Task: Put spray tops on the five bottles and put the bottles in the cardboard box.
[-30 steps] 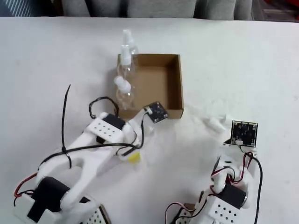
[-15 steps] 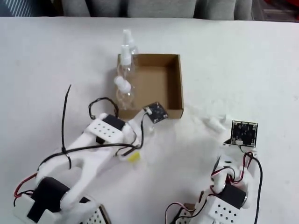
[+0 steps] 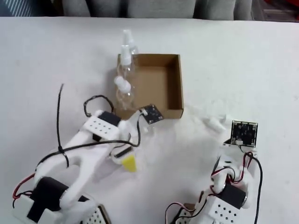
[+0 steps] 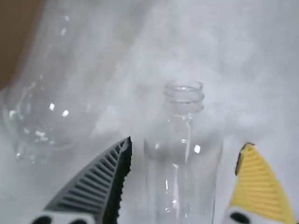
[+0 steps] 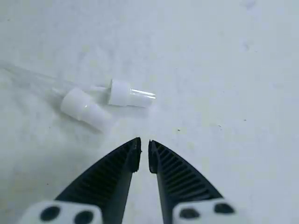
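In the high view, one cardboard box (image 3: pixel 174 84) is seen open on the table (image 3: pixel 243 60). Three capped bottles (image 3: pixel 125 70) are lined along the box wall nearest the left arm (image 3: pixel 88 144); whether they are inside cannot be told. Two loose spray tops (image 3: pixel 214 122) are seen between the box and the right arm (image 3: pixel 231 186). Compared with a second ago, the left gripper (image 3: pixel 124 157) has been drawn back from the box, so more of its yellow finger is shown; the right arm is unchanged.

In the left wrist view, one uncapped bottle (image 4: pixel 182 154) is framed by widely parted fingers, with a gap on either side. Its long axis is aligned with them, neck pointed away. A second clear bottle (image 4: pixel 42 102) is seen just beside the box.

In the right wrist view, the right gripper (image 5: pixel 144 141) is nearly closed and nothing is held. The two spray tops are laid near its tips.
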